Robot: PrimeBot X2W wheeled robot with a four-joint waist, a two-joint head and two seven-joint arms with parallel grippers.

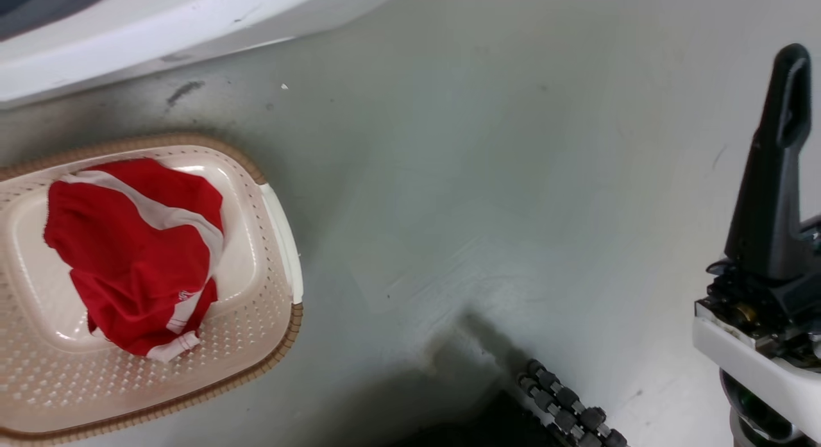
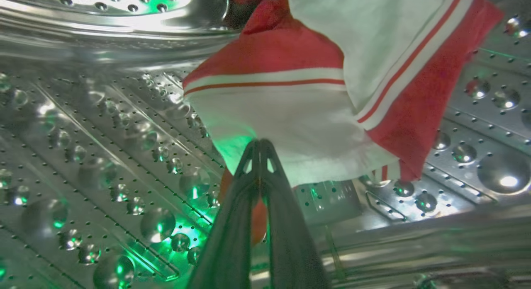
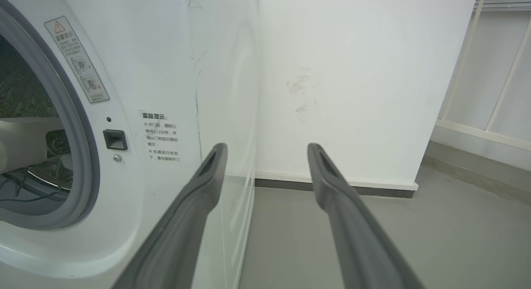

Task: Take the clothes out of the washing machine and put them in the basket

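Observation:
Inside the washing machine's steel drum (image 2: 103, 135), my left gripper (image 2: 259, 144) is shut, its tips pinching the lower white part of a red and white striped garment (image 2: 315, 98) of the clothes; a bit of red cloth shows behind the fingers. On the floor at the left stands the basket (image 1: 192, 142), with a red garment with white stripes (image 1: 135, 248) lying in it. My right gripper (image 3: 267, 150) hangs open and empty beside the washing machine (image 3: 166, 73), which also shows as a white edge (image 1: 160, 30) at the head view's top. The right gripper (image 1: 792, 68) stands at the far right there.
Grey floor (image 1: 481, 210) stretches between basket and right arm. A black ribbed cable (image 1: 567, 408) lies at the bottom. A white wall (image 3: 352, 73) with a dark baseboard stands right of the machine; the round grey door seal (image 3: 83, 164) is at the left.

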